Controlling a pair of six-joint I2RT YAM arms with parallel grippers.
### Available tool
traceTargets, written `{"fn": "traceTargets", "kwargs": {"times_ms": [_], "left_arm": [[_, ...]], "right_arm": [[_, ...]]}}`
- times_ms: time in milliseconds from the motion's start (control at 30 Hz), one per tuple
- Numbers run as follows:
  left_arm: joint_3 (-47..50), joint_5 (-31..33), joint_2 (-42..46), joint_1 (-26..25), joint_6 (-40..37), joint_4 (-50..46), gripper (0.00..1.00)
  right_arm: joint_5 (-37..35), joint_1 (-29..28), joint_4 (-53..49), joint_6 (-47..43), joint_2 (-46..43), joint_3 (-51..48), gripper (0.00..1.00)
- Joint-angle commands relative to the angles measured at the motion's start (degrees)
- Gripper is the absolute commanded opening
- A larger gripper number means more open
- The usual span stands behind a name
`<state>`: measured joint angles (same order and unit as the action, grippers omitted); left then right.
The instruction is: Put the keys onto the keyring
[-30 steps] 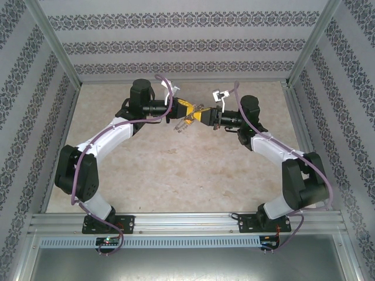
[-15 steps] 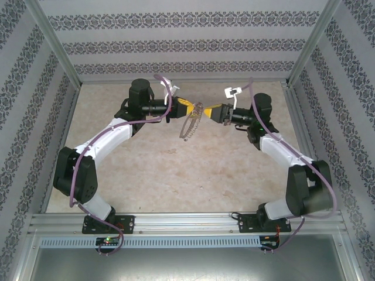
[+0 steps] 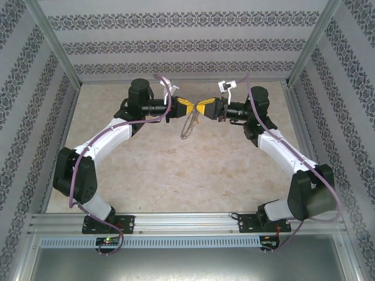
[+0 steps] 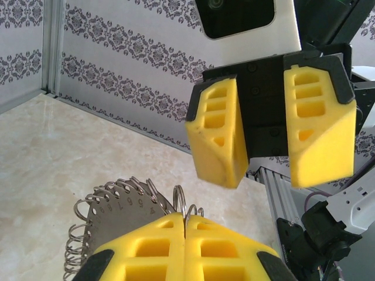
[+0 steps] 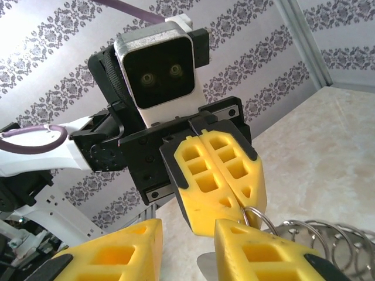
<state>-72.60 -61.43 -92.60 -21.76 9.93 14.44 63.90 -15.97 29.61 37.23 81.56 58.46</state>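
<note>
Above the far middle of the beige marbled table, the left arm's yellow-padded gripper has its jaws pressed together on the rim of the large grey metal keyring, which hangs from it, fringed with small silver wire loops. Facing it tip to tip, the right arm's yellow-padded gripper stands with its jaws apart, holding nothing.

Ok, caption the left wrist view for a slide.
Left gripper shut on the keyring, right gripper open opposite.
</note>
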Motion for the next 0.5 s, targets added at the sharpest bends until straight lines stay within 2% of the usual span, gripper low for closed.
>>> {"fn": "traceTargets", "kwargs": {"times_ms": [0,467], "left_arm": [[-1.1,-1.7,2.1,-0.5,0.1,2.5,0.0],[-1.2,-1.8,2.1,-0.5,-0.1,2.4,0.0]], "right_arm": [[-0.4,-0.8,-0.1,-1.5,1.8,1.6,0.3],[-1.9,-0.6,0.2,-2.3,2.8,0.0,0.32]]}}
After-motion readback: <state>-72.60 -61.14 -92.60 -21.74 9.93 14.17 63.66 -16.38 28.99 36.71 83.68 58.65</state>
